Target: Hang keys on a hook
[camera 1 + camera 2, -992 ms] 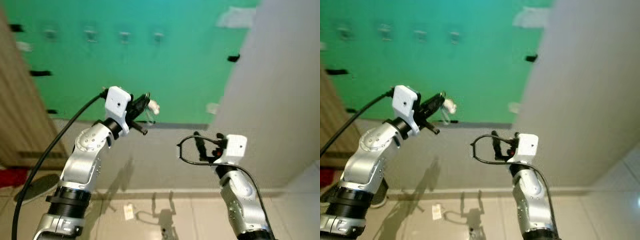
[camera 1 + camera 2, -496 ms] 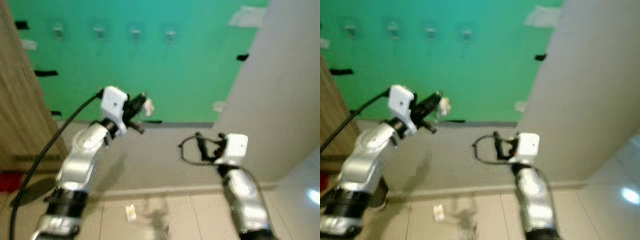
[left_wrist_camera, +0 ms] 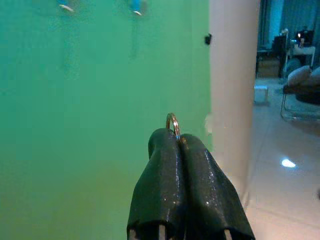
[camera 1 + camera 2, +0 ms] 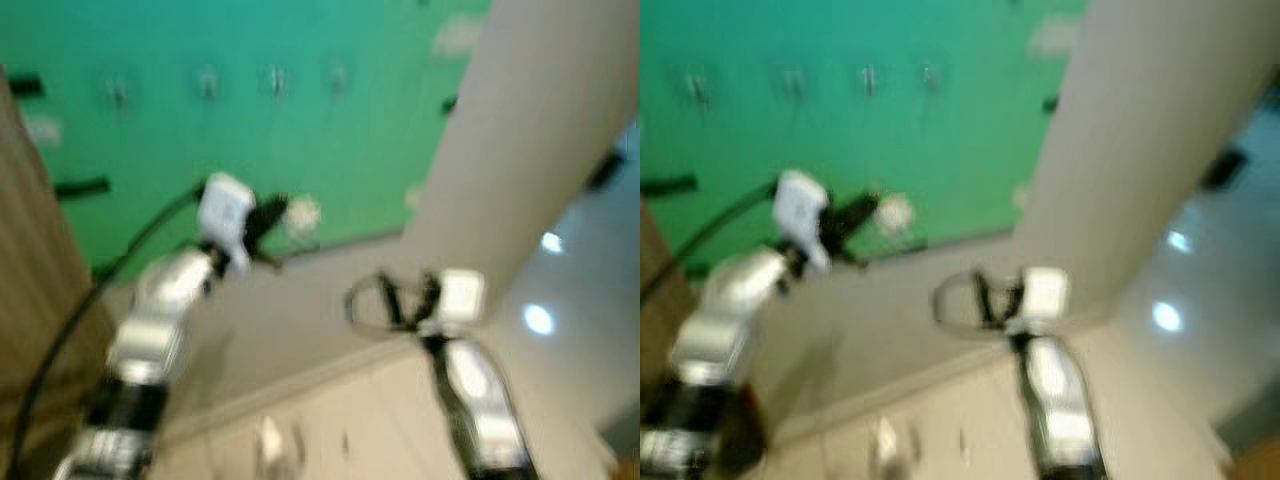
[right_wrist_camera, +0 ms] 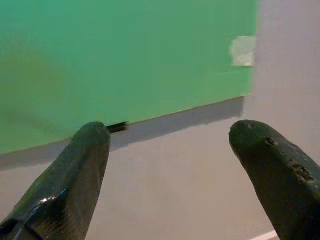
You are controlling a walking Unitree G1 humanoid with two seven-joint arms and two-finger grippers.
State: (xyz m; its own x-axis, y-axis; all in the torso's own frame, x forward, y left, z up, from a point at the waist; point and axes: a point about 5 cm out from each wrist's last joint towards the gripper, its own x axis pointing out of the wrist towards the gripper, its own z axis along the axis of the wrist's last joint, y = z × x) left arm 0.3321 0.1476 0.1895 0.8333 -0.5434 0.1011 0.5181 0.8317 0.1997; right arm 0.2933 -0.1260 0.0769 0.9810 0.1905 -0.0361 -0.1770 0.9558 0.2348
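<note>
— Two grippers up; closest? Right gripper (image 5: 170, 165), lower centre of frame, fingers spread wide, holding nothing.

— Keys (image 3: 172, 123)? Pinched tight in left gripper (image 3: 179, 142), left of centre, just the ring poking out, pale tag (image 4: 301, 213) dangling.

— Hung yet? No. Row of hooks (image 4: 274, 80) on green wall (image 4: 300, 140), upper left, well beyond. Approach and hanging left.

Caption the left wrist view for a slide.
Left gripper pinches a key ring between shut fingers, facing the green wall.
</note>
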